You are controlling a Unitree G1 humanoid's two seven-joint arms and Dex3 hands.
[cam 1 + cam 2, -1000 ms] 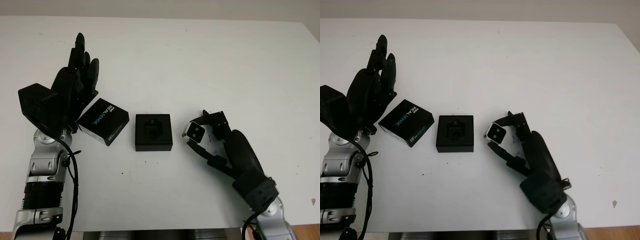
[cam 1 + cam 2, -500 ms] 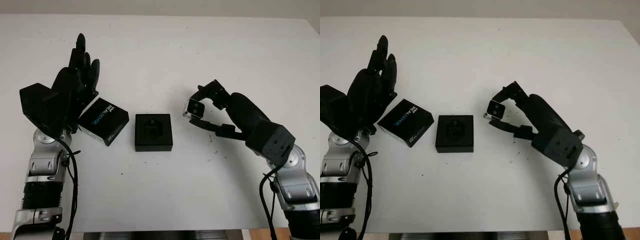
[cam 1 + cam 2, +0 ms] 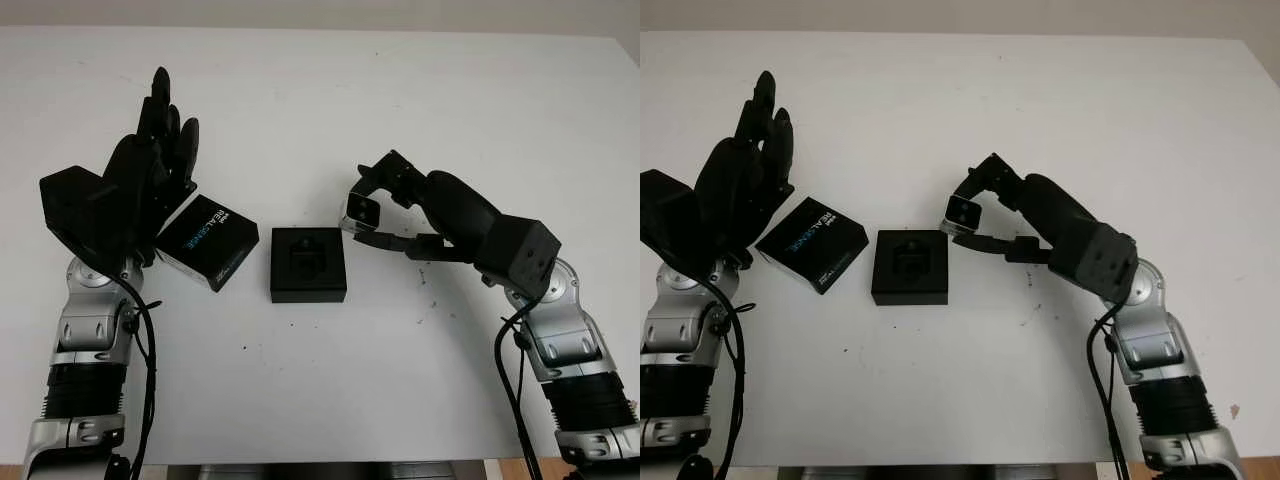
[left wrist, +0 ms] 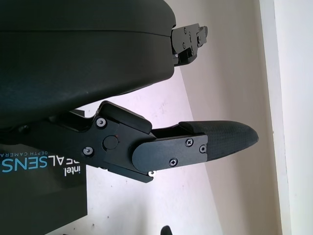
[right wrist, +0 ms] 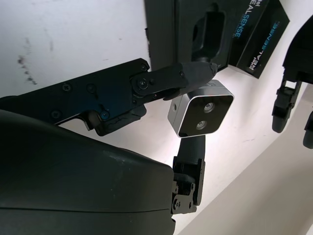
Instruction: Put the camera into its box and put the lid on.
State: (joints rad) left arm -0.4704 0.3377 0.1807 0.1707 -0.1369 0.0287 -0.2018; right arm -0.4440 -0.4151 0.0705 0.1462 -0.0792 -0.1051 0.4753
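The right robot hand [image 3: 378,212] has swung in toward the box [image 3: 307,264], gripping the camera [image 3: 361,210] just beside its right edge. The lid [image 3: 208,242] lies left of the box, beside the open left robot hand [image 3: 150,165].

White table [image 3: 400,90] spans the frame. Resting on it left of centre: an open black box [image 3: 307,264], and beside it a printed black lid [image 3: 208,242].

Table [image 3: 420,90] white. Box [image 3: 307,265] matte black. Lid [image 3: 206,241] black, white-and-blue lettering. Camera [image 3: 361,211] silver, dark face. Both hands black.
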